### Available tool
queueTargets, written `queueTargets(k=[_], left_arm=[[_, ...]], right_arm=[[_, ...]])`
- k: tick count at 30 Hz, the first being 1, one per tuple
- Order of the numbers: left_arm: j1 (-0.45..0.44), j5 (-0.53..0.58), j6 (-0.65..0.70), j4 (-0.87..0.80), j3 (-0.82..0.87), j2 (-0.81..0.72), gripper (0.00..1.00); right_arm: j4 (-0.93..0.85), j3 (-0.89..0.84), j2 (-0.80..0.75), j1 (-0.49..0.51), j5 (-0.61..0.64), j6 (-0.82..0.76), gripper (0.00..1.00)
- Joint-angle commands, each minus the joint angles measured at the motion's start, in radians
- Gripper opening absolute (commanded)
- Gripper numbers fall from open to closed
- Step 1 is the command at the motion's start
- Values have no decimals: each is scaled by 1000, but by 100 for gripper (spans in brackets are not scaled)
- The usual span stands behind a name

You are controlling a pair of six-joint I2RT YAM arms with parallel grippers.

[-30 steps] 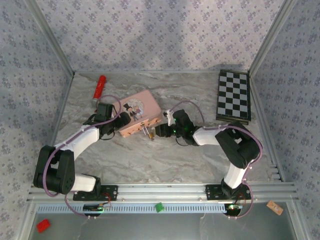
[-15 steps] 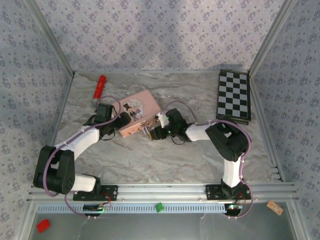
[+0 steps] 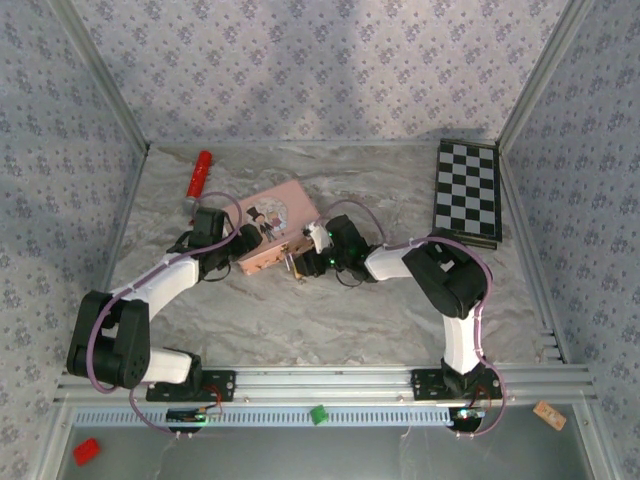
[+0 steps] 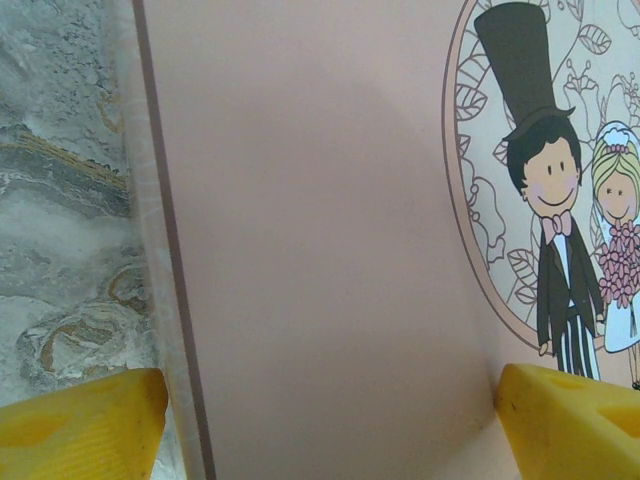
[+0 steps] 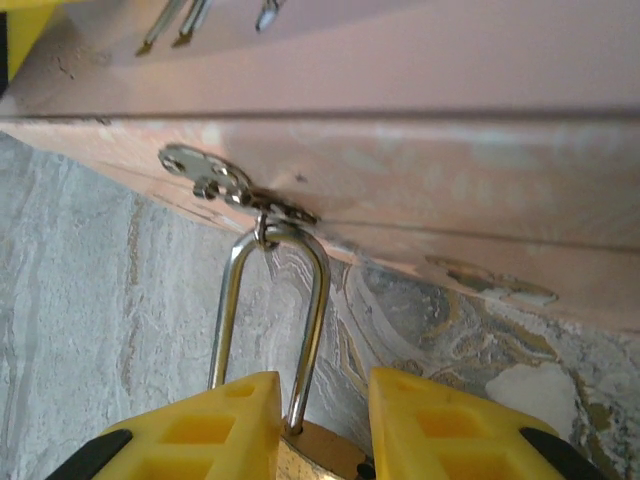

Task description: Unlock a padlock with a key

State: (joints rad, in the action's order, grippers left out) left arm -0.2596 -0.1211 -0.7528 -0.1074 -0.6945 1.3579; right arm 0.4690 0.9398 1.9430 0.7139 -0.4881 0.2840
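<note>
The small brass padlock (image 3: 295, 266) hangs by its silvery shackle (image 5: 318, 300) from the hasp (image 5: 215, 180) on the near side of the pink tin (image 3: 285, 225). My right gripper (image 3: 308, 262) reaches it from the right. In the right wrist view the brass body (image 5: 322, 455) shows low in the gap of the right gripper (image 5: 325, 385), whose yellow fingers (image 5: 200, 435) are still closing. My left gripper (image 3: 240, 243) stands wide at the tin's left end; one of its fingers (image 4: 80, 425) is beside the tin's wall (image 4: 165, 300), the other over the lid. The key is hidden.
A red-handled tool (image 3: 200, 172) lies at the back left and a chessboard (image 3: 467, 190) at the back right. Printed figures show on the tin's lid. Patterned walls close in the marble table (image 3: 330, 320) on three sides.
My right gripper has moved left up to the tin and its fingers are closing in around the padlock. The left arm and the tin have stayed put.
</note>
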Motion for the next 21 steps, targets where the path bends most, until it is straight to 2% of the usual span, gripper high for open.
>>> queueTargets(k=[1, 21], left_arm=[[2, -9, -8, -38, 34, 22, 85], [0, -28, -20, -40, 37, 13, 85]], right_arm=[[23, 35, 16, -4, -27, 10, 29], [-12, 99, 68, 14, -6, 26, 20]])
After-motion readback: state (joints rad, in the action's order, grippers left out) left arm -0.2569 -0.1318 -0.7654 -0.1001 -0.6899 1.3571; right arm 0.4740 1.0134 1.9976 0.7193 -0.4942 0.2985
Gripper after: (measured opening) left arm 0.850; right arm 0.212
